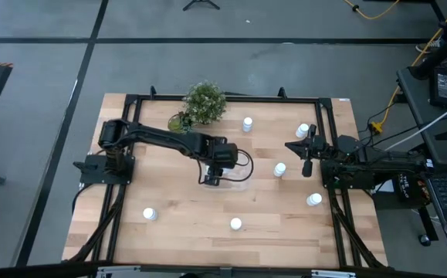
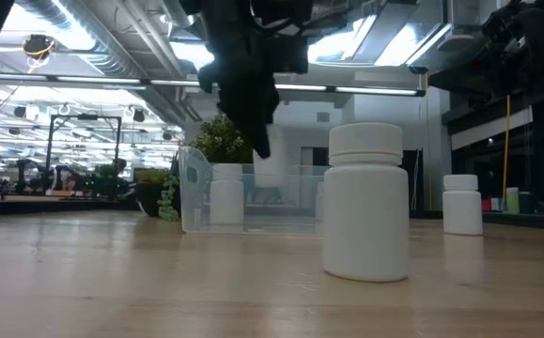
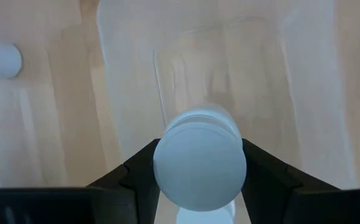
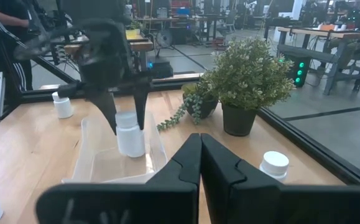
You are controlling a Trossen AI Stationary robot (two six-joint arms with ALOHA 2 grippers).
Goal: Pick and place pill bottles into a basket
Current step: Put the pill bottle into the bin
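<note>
Near the middle of the bench [image 1: 169, 224], the left gripper [image 1: 214, 178] hangs over the basket [image 1: 235, 176], its two fingers clamped on a pill bottle [image 4: 130, 133]. The left wrist view looks down on that bottle's white cap [image 3: 199, 165], pinched from both sides by the dark fingers [image 3: 263, 174], with the clear floor of the basket below it. The right wrist view shows the bottle upright, its base down between the basket's see-through walls [image 4: 89, 146]; whether it touches the floor cannot be told.

By the right edge of the bench, the right gripper [image 1: 306, 168] waits with its fingers pressed together and nothing between them.

Six more bottles stand loose on the wood. One [image 1: 247, 123] is close to the far edge, beside the potted plant [image 1: 204, 103]. One [image 1: 303, 131] stands toward the far right corner, another [image 1: 279, 170] just beside the right gripper, and one [image 1: 314, 200] near the right edge. One [image 1: 235, 224] stands toward the near edge, around its middle, and the last [image 1: 150, 214] toward the near left corner.
</note>
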